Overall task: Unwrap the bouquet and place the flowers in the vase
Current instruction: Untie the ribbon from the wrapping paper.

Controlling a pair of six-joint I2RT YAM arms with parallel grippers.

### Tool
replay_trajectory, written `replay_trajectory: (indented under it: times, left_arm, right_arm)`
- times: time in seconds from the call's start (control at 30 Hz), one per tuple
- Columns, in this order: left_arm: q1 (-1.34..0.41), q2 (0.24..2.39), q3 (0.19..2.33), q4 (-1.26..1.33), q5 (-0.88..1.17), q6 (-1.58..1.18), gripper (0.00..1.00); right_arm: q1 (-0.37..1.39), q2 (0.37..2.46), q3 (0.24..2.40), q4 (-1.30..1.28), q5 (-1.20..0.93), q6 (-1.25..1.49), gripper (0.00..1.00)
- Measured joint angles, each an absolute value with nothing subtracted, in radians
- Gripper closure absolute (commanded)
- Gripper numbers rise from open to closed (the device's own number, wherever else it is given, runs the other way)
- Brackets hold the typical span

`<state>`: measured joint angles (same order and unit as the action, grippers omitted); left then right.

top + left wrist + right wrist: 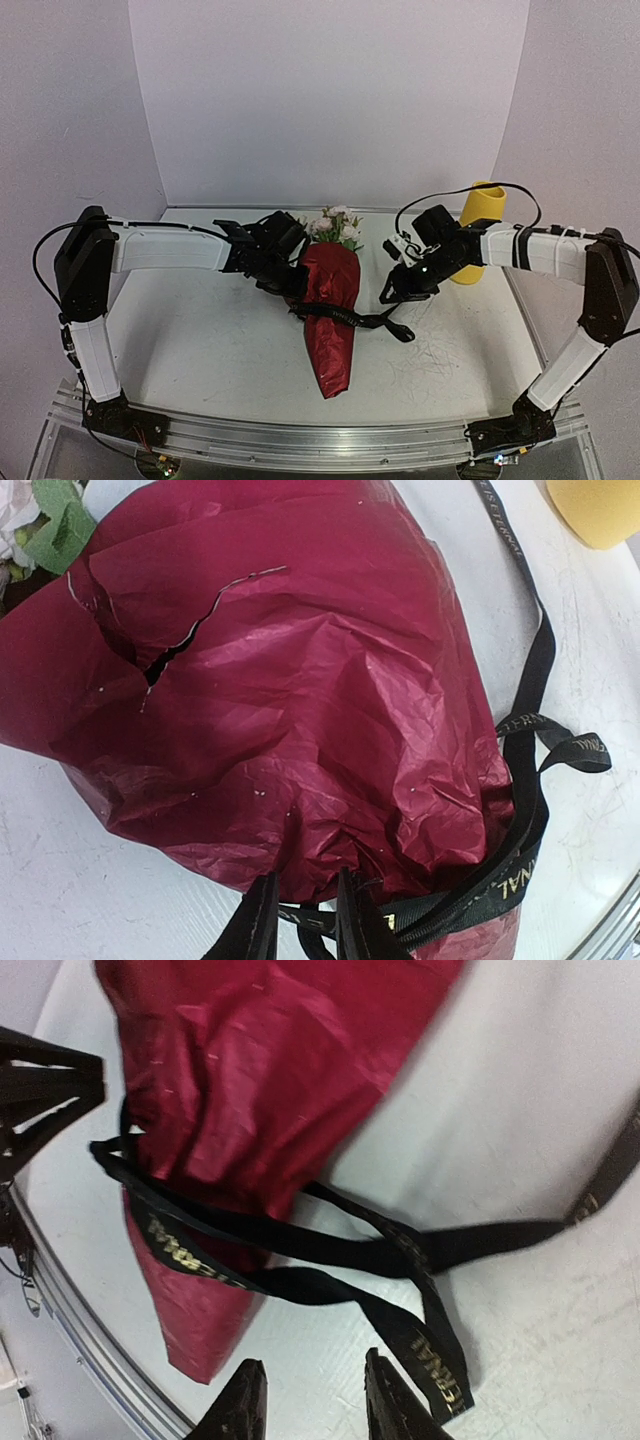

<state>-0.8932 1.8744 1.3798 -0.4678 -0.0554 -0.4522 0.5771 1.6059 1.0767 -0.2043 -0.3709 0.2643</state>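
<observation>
Left fingers (258,930): seen a little apart at the bottom of the left wrist view, with no fold of the shiny dark red crinkled wrap (300,730) pinched between them, right by the ribbon band. So, not clamped on the wrap.
Right fingers (240,1405): held apart, with only bare worktop between them. Nothing is gripped.
Left gripper (290,280): pressed against the left side of the bundle, about halfway down.
Right gripper (392,290): hung just right of the bundle, over the loose ribbon ends.
Bouquet (330,300): laid flat in the middle of the white worktop (200,340), with the flower end pointed at the back wall and the tapered tail pointed at the arm bases. It's wrapped, nothing has been pulled out.
Flowers (335,225): small pale pink and cream-white heads with green leaves, poking out of the wrap's far end.
Black ribbon with gold lettering (330,1260): looped around the wrap's middle, with slack loops and ends spilled onto the worktop on the right. One end is laid just beside the right fingers. Whether a knot is holding can't be told, tbh.
Wrap detail: a split or overlapping edge can be made out near the flower end in the left wrist view.
Mustard-yellow vase (480,215): stood upright at the back right, partly hidden behind the right arm, well apart from the bouquet.
</observation>
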Motion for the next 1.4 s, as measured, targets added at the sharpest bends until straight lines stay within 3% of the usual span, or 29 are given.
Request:
replay_trajectory:
  times: [0.33,0.9,1.1,1.23,1.4]
  left_arm:
    - [-0.893,1.874,1.388,-0.471,-0.037,-0.442,0.78]
    - [-0.893,1.872,1.387,-0.471,-0.038,-0.423,0.78]
    - [-0.893,1.873,1.395,-0.473,-0.037,-0.415,0.78]
    - [-0.893,1.873,1.422,-0.472,-0.017,-0.414,0.77]
    - [-0.892,1.894,1.471,-0.468,0.096,-0.394,0.73]
  right_arm:
    - [0.713,1.787,1.259,-0.183,-0.458,0.231,0.65]
    - [0.717,1.927,1.31,-0.179,-0.492,0.217,0.7]
    - [0.717,1.927,1.31,-0.178,-0.51,0.217,0.69]
    - [0.717,1.924,1.298,-0.172,-0.512,0.22,0.59]
    - [0.717,1.898,1.255,-0.168,-0.511,0.222,0.61]
